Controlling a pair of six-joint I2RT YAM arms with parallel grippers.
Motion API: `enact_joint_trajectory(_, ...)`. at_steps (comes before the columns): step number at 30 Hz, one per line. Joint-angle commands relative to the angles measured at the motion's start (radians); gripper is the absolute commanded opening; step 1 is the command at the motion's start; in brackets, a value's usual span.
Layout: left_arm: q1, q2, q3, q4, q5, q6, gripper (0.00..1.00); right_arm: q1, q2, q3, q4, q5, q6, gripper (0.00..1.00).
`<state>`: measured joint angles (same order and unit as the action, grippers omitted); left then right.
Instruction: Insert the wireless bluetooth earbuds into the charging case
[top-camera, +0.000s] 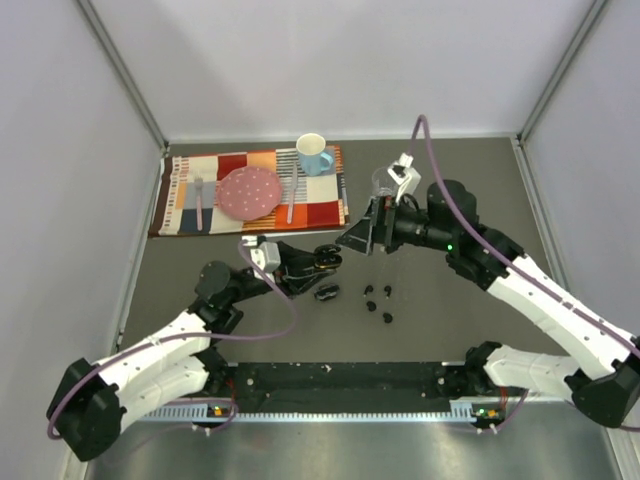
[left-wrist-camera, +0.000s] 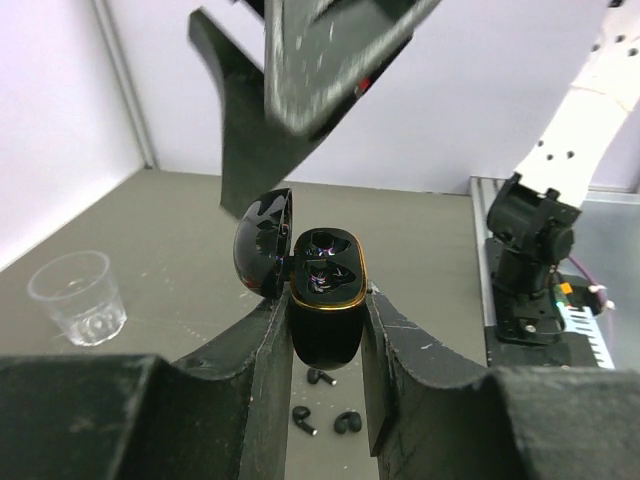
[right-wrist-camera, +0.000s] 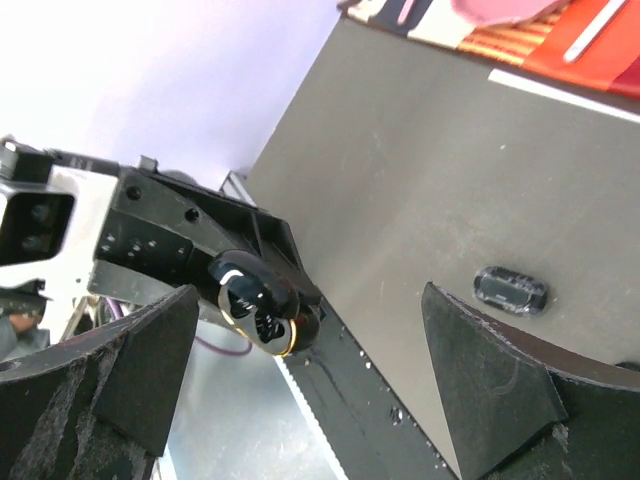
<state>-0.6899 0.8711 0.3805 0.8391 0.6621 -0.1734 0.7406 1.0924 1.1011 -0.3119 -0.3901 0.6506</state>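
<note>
My left gripper (top-camera: 312, 262) is shut on a glossy black charging case (top-camera: 326, 255) with a gold rim and holds it above the table. In the left wrist view the case (left-wrist-camera: 325, 300) sits upright between the fingers (left-wrist-camera: 262, 350), its lid (left-wrist-camera: 265, 245) open to the left and both wells looking empty. Several tiny black earbuds (top-camera: 371, 307) lie loose on the table; three show under the case (left-wrist-camera: 303, 418). My right gripper (top-camera: 362, 240) is open and empty, above and just right of the held case (right-wrist-camera: 258, 305).
A second black case (top-camera: 326, 293) lies on the table below the held one, also in the right wrist view (right-wrist-camera: 510, 288). A clear plastic cup (top-camera: 385, 180) stands behind the right gripper. At back left, a patterned placemat (top-camera: 190, 200) holds a pink plate (top-camera: 250, 192), cutlery and a blue mug (top-camera: 314, 153).
</note>
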Motion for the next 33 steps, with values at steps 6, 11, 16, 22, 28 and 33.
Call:
enact_joint_trajectory(6, -0.005, -0.092, -0.048, -0.095, -0.157, 0.104, 0.0, -0.2, -0.124, -0.029, -0.053, 0.1, 0.08, 0.94)
enact_joint_trajectory(11, -0.003, -0.147, -0.055, -0.158, -0.226, 0.107, 0.0, -0.297, -0.127, -0.096, -0.173, 0.117, 0.022, 0.91)
enact_joint_trajectory(16, -0.003, -0.218, -0.095, -0.167, -0.266, 0.12, 0.0, -0.297, -0.131, -0.135, -0.243, 0.187, -0.038, 0.99)
enact_joint_trajectory(22, 0.021, -0.264, -0.178, -0.078, -0.299, 0.092, 0.0, -0.297, -0.129, -0.106, -0.322, 0.305, 0.041, 0.99)
enact_joint_trajectory(28, 0.043, -0.209, -0.215, 0.049, -0.251, 0.043, 0.0, -0.299, -0.183, -0.185, -0.25, 0.332, 0.0, 0.99)
enact_joint_trajectory(33, 0.061, -0.15, -0.227, 0.109, -0.248, 0.031, 0.0, -0.297, -0.125, -0.208, -0.268, 0.289, -0.017, 0.95)
